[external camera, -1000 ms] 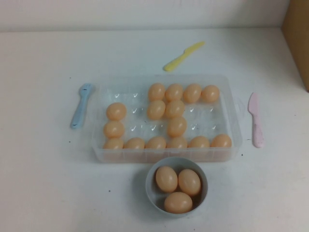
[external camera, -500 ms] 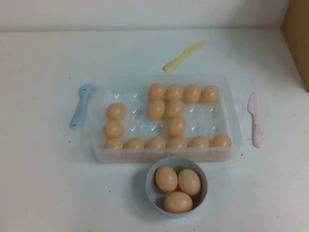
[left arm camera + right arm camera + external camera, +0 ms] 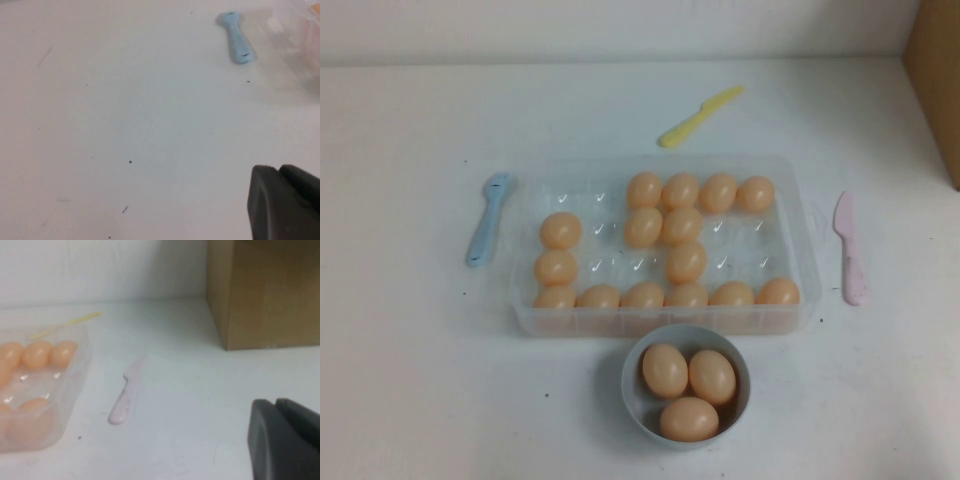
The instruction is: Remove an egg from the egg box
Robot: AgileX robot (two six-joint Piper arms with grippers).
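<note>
Worktop (image 3: 410,400): white; it carries everything, and neither arm shows over it in the high view.
Carton (image 3: 265,290): brown, at the far right corner, well apart from the rest.
Box (image 3: 805,245): clear tray mid-worktop, long axis running left to right, one long wall just behind the bowl. Fifteen eggs sit in it — four along the far row toward the right, a full near row, a few between; the left-centre dimples are bare.
Bowl (image 3: 632,385): pale grey-blue, by the near edge, holding three eggs.
Knives: pink one (image 3: 849,250) just right of the box, lying near-to-far; yellow one (image 3: 698,116) behind it, slanted.
Spoon (image 3: 486,217): blue, just left of the box, handle toward the near edge.
Egg (image 3: 686,262): a likely pick in my view, right of centre in the second row from the near wall, bare dimples on either side; its long axis looks tipped slightly toward the far edge, blunt end not clear.
Change: nothing — eggs, bowl and tools lie as they did a second ago, but my right arm is already moving.
Left claw (image 3: 287,202): over bare worktop toward the left edge, spoon ahead; only a dark corner shows, but it is clenched.
Right claw (image 3: 285,440): near the right edge, facing the pink knife and box end; likewise clenched.
</note>
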